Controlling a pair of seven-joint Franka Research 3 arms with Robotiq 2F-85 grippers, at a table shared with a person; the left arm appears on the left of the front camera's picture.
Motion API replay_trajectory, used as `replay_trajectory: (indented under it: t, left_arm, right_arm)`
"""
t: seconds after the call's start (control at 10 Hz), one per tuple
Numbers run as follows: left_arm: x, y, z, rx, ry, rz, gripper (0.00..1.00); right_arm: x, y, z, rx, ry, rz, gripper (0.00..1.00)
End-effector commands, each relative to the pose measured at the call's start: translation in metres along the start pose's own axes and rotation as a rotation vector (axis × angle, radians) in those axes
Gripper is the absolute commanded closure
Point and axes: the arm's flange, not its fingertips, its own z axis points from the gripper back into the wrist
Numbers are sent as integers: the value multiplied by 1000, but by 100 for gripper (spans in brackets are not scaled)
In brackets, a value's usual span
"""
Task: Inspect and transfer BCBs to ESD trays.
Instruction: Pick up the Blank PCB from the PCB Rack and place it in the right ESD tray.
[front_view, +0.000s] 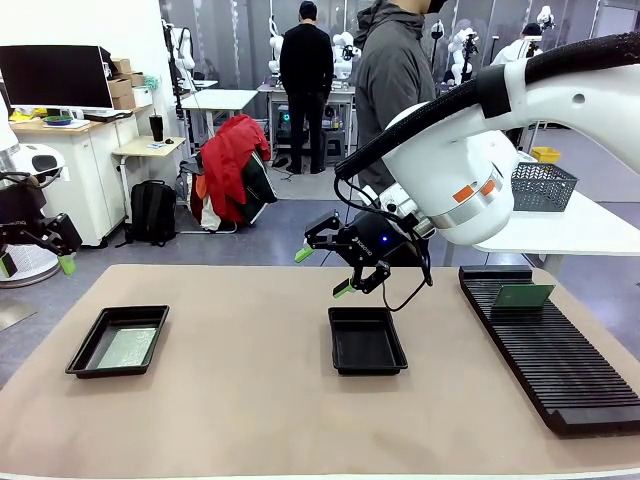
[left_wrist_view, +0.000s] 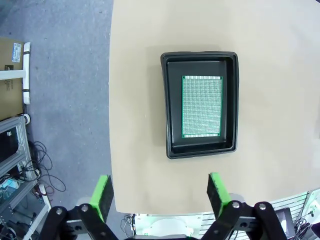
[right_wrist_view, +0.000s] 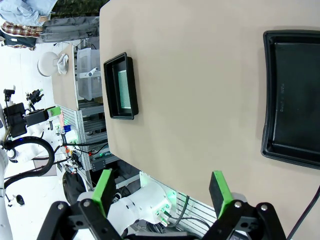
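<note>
Green board (front_view: 524, 295) stands on edge in the ribbed rack (front_view: 560, 380), off to the right of my right gripper (front_view: 322, 272), which hangs spread and empty over the bare middle tray (front_view: 368, 371). My left gripper (front_view: 37, 264), spread too, is well apart.

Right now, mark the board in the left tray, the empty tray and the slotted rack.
board (left_wrist_view: 201, 106), left wrist view, middle of its speckled face.
empty tray (front_view: 366, 343), front view, its bare floor.
slotted rack (front_view: 565, 370), front view, bare ribs at its middle.
</note>
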Motion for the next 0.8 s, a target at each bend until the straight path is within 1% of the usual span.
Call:
replay_trajectory:
  t: [0.0, 0.7]
  left_arm:
    - [1, 1, -3, -11, -11, -14, 0]
    - [1, 1, -3, -11, -11, -14, 0]
  right_arm:
    - [-1, 0, 1, -14, -1, -7, 0]
    - [-1, 0, 1, -14, -1, -7, 0]
